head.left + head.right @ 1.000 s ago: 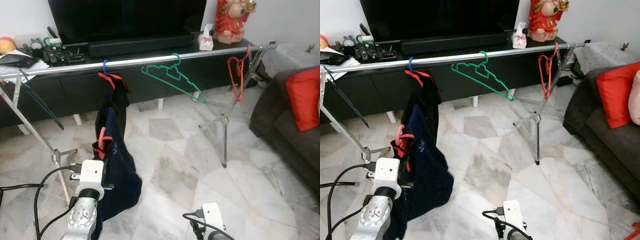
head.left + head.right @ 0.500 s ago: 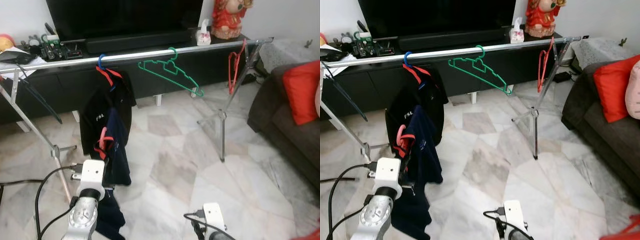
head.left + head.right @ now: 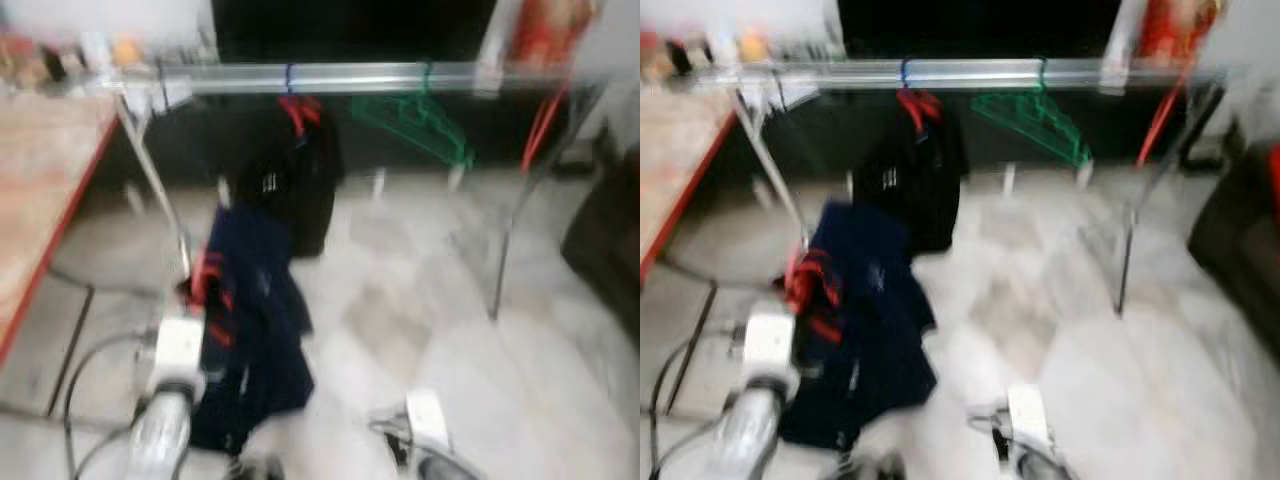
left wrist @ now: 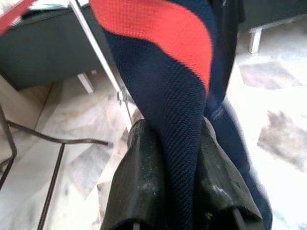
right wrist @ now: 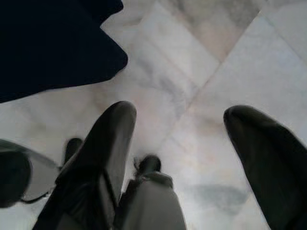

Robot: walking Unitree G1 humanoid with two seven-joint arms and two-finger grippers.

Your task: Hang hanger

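My left gripper (image 4: 170, 139) is shut on a navy garment with a red band (image 4: 163, 72); the cloth runs up between both fingers (image 4: 139, 182). In the blurred head views the navy garment (image 3: 250, 330) hangs from my left arm (image 3: 165, 400), below the silver rail (image 3: 330, 78). On the rail a blue hanger (image 3: 290, 78) carries a black garment (image 3: 300, 190). A bare green hanger (image 3: 420, 115) and a red hanger (image 3: 545, 115) hang further right. My right gripper (image 5: 177, 115) is open above the marble floor, holding nothing.
A wooden table with a red edge (image 3: 40, 200) stands close on the left. The rack's slanted legs (image 3: 160, 190) and a black cable (image 3: 80, 360) are near my left arm. A dark sofa (image 3: 610, 240) sits at the right, and a TV cabinet (image 3: 350, 30) behind the rail.
The whole picture has shifted and blurred, so the camera has moved; the wooden table has come into view on the left. The navy garment stays in my left gripper.
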